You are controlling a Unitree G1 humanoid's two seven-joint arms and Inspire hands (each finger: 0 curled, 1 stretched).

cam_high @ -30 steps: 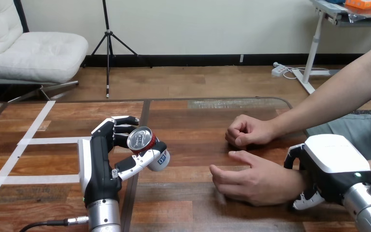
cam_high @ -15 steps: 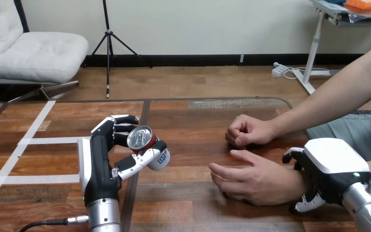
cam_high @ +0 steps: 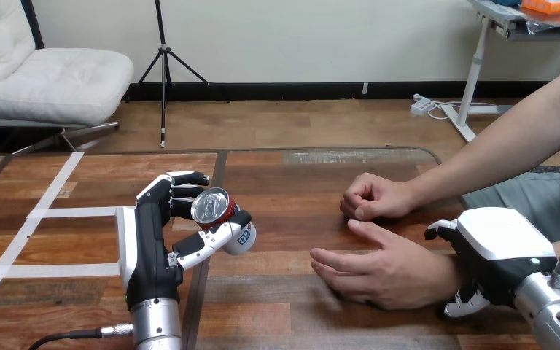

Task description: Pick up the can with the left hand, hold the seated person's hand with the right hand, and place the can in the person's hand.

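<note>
The right hand [cam_high: 492,251], at the person's wrist [cam_high: 446,271], now sits a little further left than a second ago. The person's nearer hand [cam_high: 379,270] lies slightly further left on the surface [cam_high: 284,219] with it. The left hand [cam_high: 149,240] and its can [cam_high: 222,219] have stayed in place.

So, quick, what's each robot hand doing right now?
Left hand: closed round the red metal can.
Right hand: open at the person's wrist.
</note>
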